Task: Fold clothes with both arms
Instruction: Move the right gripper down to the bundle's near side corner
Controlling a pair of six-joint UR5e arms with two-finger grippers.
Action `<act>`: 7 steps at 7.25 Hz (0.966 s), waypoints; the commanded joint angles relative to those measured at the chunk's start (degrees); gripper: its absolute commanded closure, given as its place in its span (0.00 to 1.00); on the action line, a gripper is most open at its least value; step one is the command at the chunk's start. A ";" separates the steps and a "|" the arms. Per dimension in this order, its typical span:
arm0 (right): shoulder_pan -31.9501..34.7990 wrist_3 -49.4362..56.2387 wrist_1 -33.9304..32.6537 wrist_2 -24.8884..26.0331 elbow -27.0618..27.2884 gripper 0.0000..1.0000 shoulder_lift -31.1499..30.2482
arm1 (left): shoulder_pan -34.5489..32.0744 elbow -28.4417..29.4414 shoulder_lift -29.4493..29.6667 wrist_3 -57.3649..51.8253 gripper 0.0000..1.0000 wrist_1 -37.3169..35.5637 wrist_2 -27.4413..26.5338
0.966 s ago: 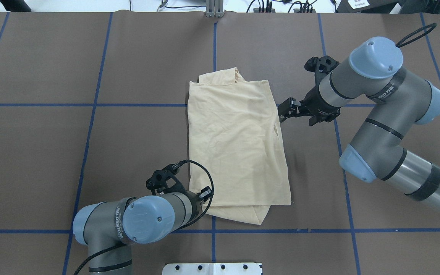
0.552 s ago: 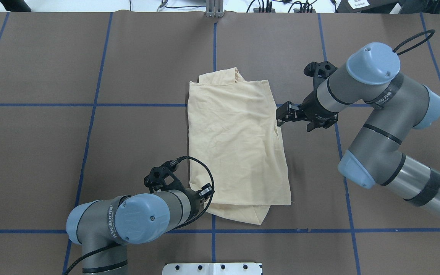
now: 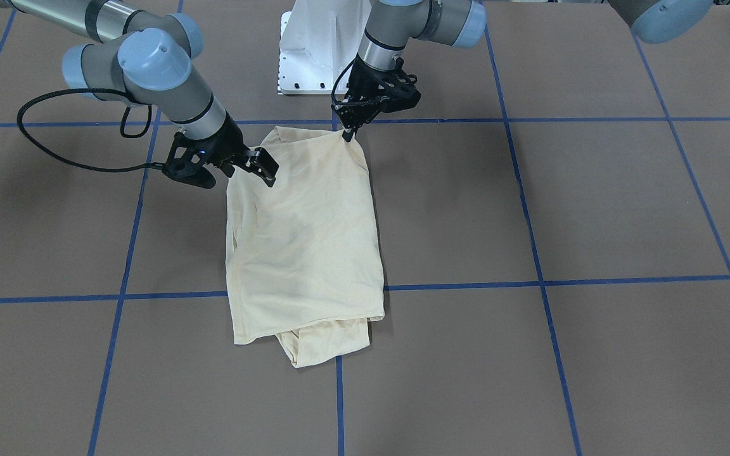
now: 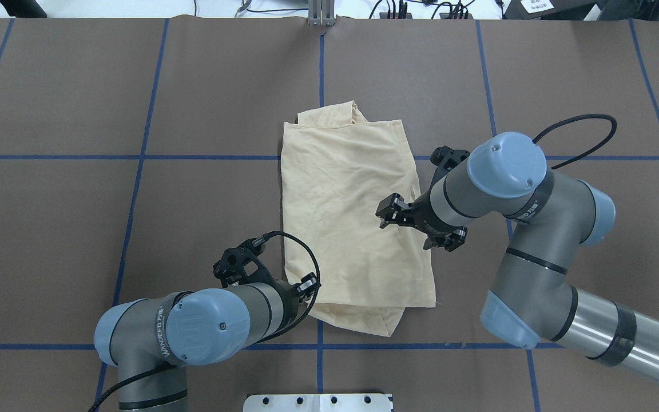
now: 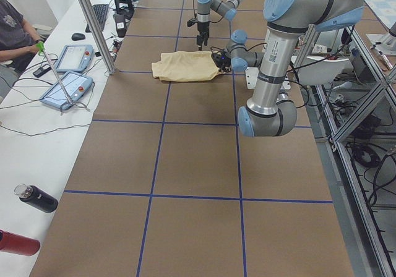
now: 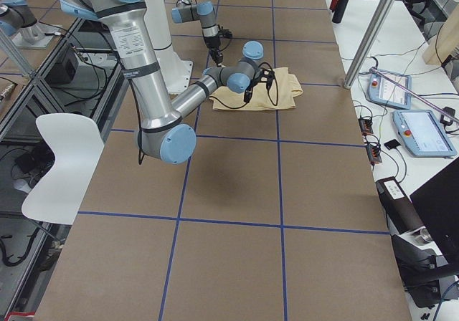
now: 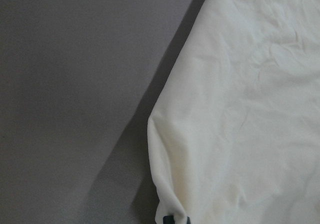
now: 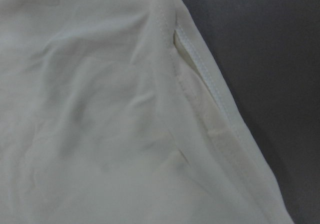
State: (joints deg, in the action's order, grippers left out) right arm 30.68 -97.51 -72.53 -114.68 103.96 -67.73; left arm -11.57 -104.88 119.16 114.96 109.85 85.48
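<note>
The pale cream-yellow shirt (image 4: 352,217) lies folded into a long rectangle mid-table, plain side up, with folded parts sticking out at its far and near ends. My left gripper (image 4: 308,288) is at the shirt's near left corner and is shut on that corner; the left wrist view shows the cloth (image 7: 240,124) pinched at the bottom edge. My right gripper (image 4: 388,212) hovers open over the shirt's right side, just inside the edge. From the front, the left gripper (image 3: 346,133) grips the corner and the right gripper (image 3: 265,168) is above the cloth (image 3: 305,240). A hemmed edge (image 8: 200,79) fills the right wrist view.
Blue tape lines (image 4: 135,189) grid the brown table cover. The white pedestal base (image 4: 318,402) sits at the near edge. A seated person (image 5: 12,29), two control pendants (image 5: 65,85) and bottles (image 5: 37,198) are along the far side bench. A white chair (image 6: 64,156) stands beside the robot.
The right arm swung from beside the shirt's right edge toward me and leftward, bringing its gripper over the cloth. The left arm shifted slightly, still holding the corner.
</note>
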 commanded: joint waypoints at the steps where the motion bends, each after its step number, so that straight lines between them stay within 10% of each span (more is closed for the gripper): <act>1: -4.64 -5.84 -10.62 2.87 4.65 0.00 0.66 | 0.05 -0.15 -0.95 0.00 1.00 0.37 0.04; 7: -12.40 -6.29 -15.36 10.97 4.51 0.00 0.05 | 0.14 -1.91 -0.60 0.00 1.00 -0.16 0.12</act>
State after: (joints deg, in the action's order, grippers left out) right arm 18.69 -103.79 -87.90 -104.02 109.40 -67.76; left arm -11.48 -106.74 118.54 114.96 109.70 85.55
